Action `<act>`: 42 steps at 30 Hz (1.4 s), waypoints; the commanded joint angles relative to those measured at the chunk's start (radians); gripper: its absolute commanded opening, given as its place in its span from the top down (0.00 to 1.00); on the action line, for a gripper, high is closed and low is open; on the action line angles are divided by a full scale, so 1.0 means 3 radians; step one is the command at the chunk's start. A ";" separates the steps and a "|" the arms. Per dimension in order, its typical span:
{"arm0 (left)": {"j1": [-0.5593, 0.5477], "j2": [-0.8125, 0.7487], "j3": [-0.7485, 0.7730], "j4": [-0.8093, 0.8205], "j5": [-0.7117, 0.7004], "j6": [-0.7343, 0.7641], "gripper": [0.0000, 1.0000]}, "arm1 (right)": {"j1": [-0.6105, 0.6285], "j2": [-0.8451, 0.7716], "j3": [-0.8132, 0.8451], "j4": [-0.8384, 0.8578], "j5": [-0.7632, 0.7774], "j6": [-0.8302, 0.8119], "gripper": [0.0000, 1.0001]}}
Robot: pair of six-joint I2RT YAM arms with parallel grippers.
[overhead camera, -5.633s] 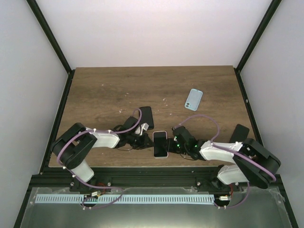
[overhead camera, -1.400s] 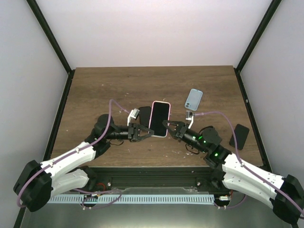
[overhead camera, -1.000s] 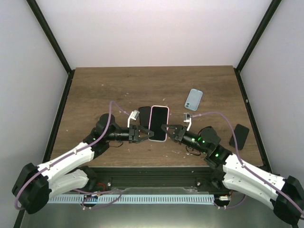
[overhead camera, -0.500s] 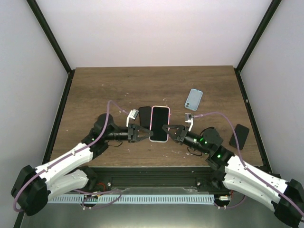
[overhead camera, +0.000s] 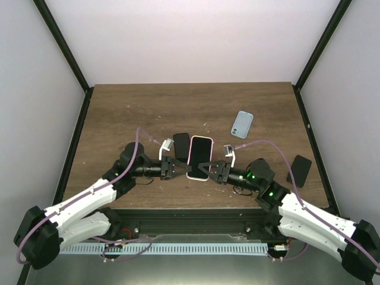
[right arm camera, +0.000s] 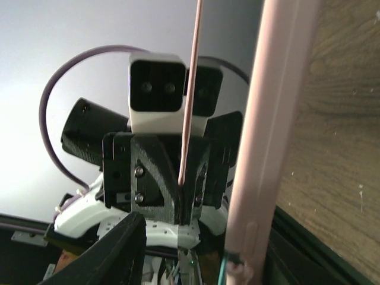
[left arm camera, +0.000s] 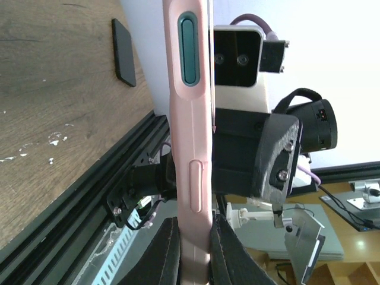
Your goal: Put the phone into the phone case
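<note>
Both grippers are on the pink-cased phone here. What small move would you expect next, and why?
Probably a gentle inward squeeze to seat the phone fully in its pink case. The left gripper clamps one of its long edges and the right gripper is open at the opposite one above the table, and the right wrist view shows a thin pink edge apart from the case side, suggesting a gap.

The phone (overhead camera: 199,157) sits between the left gripper (overhead camera: 172,167) on its left and the right gripper (overhead camera: 214,170) on its right (both at its edges). A second phone (overhead camera: 181,143) lies just left-behind it, the phone case (overhead camera: 242,123) farther right-behind.
</note>
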 commanded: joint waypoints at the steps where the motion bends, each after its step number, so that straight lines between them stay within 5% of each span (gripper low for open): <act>1: 0.0014 -0.0020 0.0129 0.0151 -0.0229 0.0161 1.00 | 0.0032 -0.0033 0.0005 -0.0045 -0.0434 -0.0071 0.53; 9: 0.0014 -0.0072 0.0136 0.0063 -0.0367 0.0217 1.00 | 0.0032 -0.0156 -0.0037 -0.0223 -0.0496 -0.0130 0.65; 14: 0.0014 -0.0108 0.0155 -0.0129 -0.0464 0.0361 1.00 | 0.0034 -0.0169 -0.0035 -0.0233 -0.0544 -0.0089 0.98; 20: 0.0014 -0.0104 0.0217 -0.0471 -0.0550 0.0713 1.00 | 0.0030 -0.0184 0.0034 -0.0466 -0.0411 0.0036 0.99; 25: 0.0012 -0.0123 0.0152 -0.0257 -0.0328 0.0532 1.00 | 0.0039 -0.0148 0.0141 -0.0425 -0.0451 -0.0164 0.99; 26: 0.0012 -0.0145 0.0134 -0.0233 -0.0318 0.0472 0.96 | 0.0035 -0.0176 0.0158 -0.0425 -0.0441 -0.0221 0.99; 29: 0.0013 -0.0225 0.0097 -0.0177 -0.0315 0.0359 0.62 | 0.0037 -0.0218 0.0195 -0.0378 -0.0460 -0.0410 0.99; 32: 0.0025 -0.0233 0.0104 -0.0180 -0.0321 0.0362 0.53 | 0.0037 -0.0142 0.0210 -0.0233 -0.0673 -0.0509 0.99; 37: 0.0038 -0.0184 0.0158 -0.0277 -0.0380 0.0447 0.85 | 0.0051 -0.0040 0.0218 -0.0212 -0.0785 -0.0550 0.99; 42: 0.0048 -0.0151 0.0213 -0.0500 -0.0443 0.0614 1.00 | 0.0061 -0.0016 0.0237 -0.0327 -0.0747 -0.0603 0.99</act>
